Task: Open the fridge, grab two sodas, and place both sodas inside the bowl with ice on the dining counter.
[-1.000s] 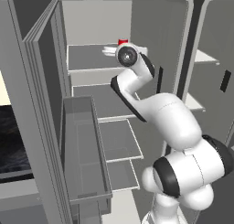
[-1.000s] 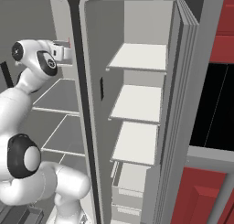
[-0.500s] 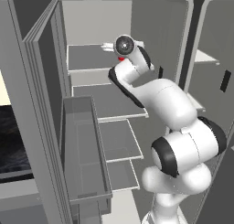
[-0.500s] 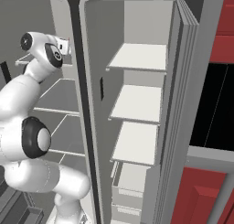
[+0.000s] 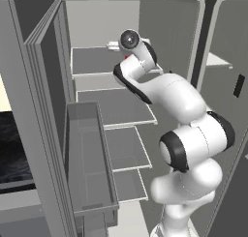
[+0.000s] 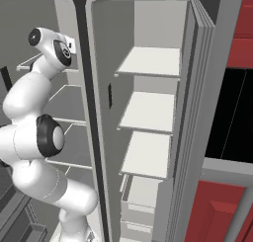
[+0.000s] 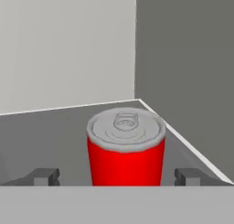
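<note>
fridge (image 5: 43, 110) open; gripper (image 7: 117, 176) spread wide around red can (image 7: 125, 147) on upper shelf (image 7: 55, 131), not yet gripped. both drinks yet to reach the bowl.

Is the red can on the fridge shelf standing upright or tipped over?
Upright. In the hand view the red can stands on the shelf with its grey lid and pull tab facing up.

The can (image 7: 125, 147) stands on a fridge (image 5: 97, 62) shelf (image 7: 59, 131) near the back corner, between my hand's (image 7: 117, 176) spread fingers (image 7: 45, 176), one on each side.
</note>
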You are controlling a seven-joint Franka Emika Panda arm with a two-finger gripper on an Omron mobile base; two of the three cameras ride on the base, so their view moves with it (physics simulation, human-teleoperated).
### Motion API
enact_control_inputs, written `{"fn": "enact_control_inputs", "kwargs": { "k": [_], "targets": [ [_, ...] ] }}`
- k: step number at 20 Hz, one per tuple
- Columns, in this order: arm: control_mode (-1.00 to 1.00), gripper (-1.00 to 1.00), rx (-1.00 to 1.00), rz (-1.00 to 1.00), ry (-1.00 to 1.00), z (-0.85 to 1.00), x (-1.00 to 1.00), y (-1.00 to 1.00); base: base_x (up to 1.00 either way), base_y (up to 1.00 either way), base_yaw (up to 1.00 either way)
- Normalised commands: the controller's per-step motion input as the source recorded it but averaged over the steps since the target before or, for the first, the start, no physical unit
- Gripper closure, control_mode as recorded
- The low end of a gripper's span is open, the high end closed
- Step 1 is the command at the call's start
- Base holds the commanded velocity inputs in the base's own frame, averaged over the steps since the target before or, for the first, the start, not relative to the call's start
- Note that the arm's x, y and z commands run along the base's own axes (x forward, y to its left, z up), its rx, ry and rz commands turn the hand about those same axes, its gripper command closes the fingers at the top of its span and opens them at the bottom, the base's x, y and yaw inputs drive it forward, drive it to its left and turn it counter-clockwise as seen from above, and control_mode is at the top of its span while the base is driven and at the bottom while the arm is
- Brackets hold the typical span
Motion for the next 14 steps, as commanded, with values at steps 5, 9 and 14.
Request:
{"fn": "enact_control_inputs", "kwargs": {
  "k": [5,9,14],
  "targets": [
    [-1.0,-1.0,0.0,0.0,0.01,0.0,0.07,-0.11,0.0,0.0,0.0],
    [-1.0,1.0,0.0,0.01,0.0,0.0,0.0,-0.25,0.0,0.0,0.0],
    [-1.0,1.0,0.01,0.01,0.02,-0.01,0.04,-0.14,0.0,0.0,0.0]
  ]
}}
